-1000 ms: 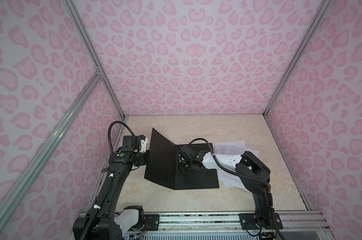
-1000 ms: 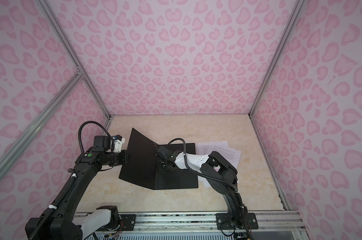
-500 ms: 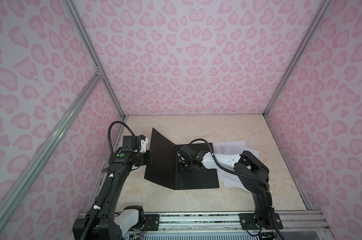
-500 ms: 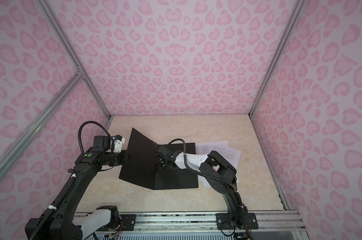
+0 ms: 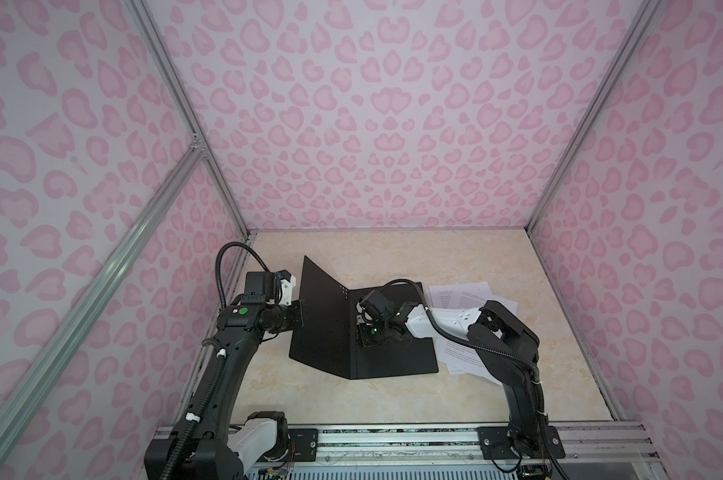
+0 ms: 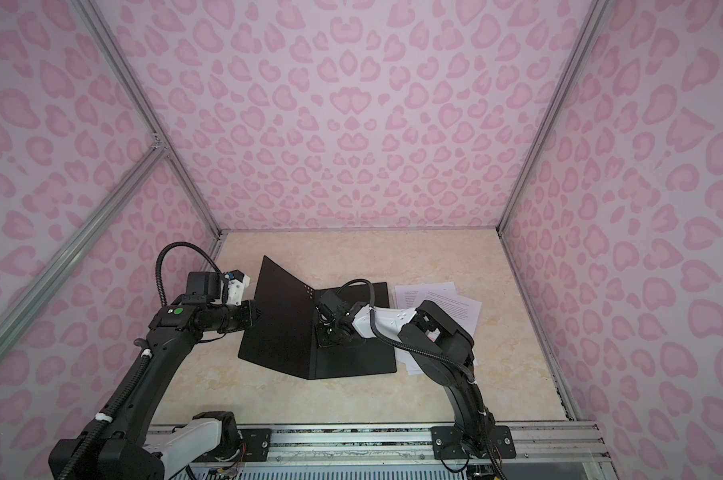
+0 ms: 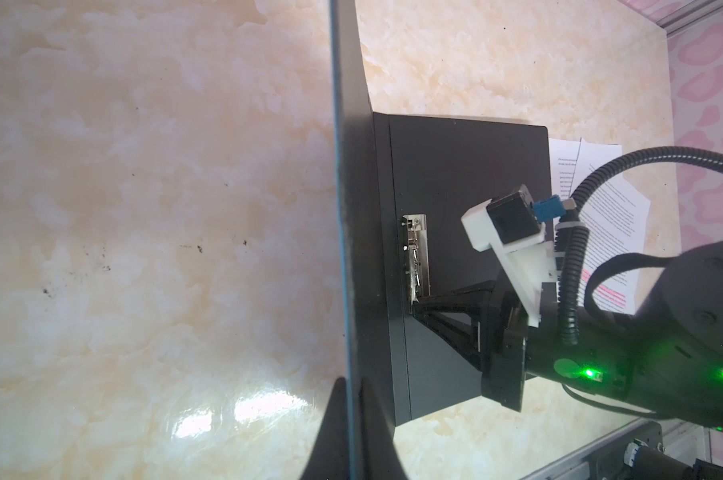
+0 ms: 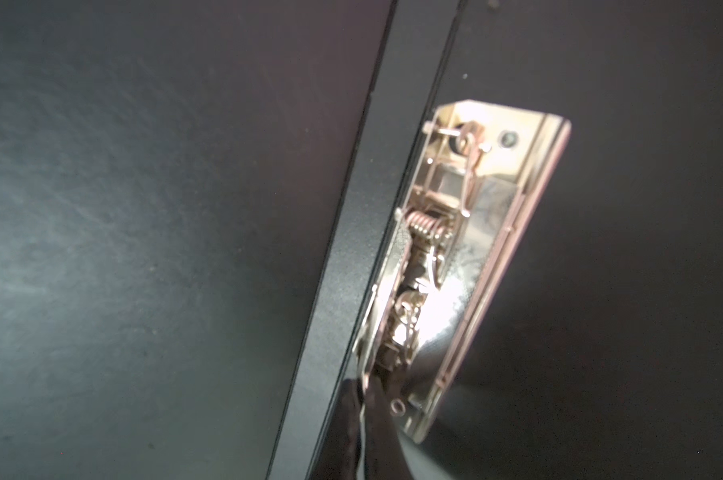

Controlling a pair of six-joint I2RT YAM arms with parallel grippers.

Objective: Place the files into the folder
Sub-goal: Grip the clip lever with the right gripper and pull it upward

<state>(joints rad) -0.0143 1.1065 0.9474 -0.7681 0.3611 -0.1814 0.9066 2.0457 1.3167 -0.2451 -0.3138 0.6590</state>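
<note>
The folder (image 5: 393,357) (image 6: 351,357) lies open with its black inside up. Its left cover (image 7: 347,208) stands tilted up, and my left gripper (image 5: 300,320) (image 6: 256,320) (image 7: 353,382) is shut on that cover's outer edge. My right gripper (image 5: 361,328) (image 6: 320,328) (image 8: 364,395) reaches across to the spine. It is shut on a thin plate at the end of the metal clip (image 8: 455,249) (image 7: 415,257). The files (image 5: 463,295) (image 6: 459,303) (image 7: 600,208), white printed sheets, lie fanned on the table right of the folder, partly under my right arm.
The marble-look table (image 5: 393,257) is boxed in by pink patterned walls on three sides. An aluminium rail (image 5: 393,440) with both arm bases runs along the front edge. The right arm's cable (image 7: 571,249) loops above the folder.
My right gripper has closed on the clip's plate. Both arms and the folder have stayed almost where they were.
</note>
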